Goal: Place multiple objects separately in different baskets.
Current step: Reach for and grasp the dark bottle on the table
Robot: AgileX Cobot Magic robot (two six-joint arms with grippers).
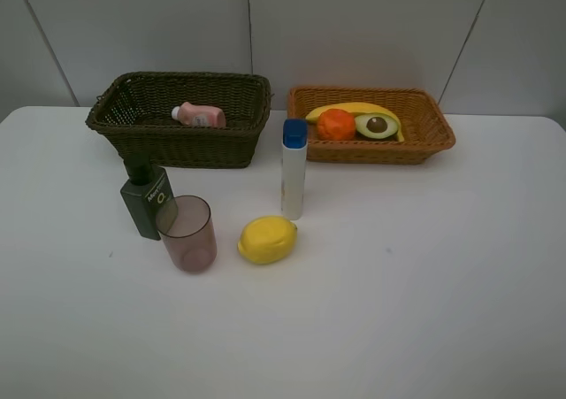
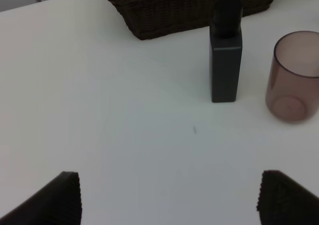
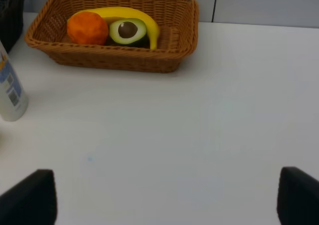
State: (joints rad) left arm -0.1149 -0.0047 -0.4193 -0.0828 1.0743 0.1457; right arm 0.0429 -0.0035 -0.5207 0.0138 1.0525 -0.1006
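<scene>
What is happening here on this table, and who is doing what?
A two-armed robot is sorting items into two baskets and is partway through. The small pink bottle lies in the dark basket; the banana, orange and halved avocado are in the orange-tan basket. The green pump bottle, pinkish tumbler, lemon and tall white bottle are on the table, not yet sorted. Nothing is held: the left gripper and right gripper are both open above the table.

dark basket (image 1: 190, 147): rough woven wicker | tumbler (image 1: 187, 235): translucent glossy plastic | table (image 1: 424, 266): smooth matt
</scene>
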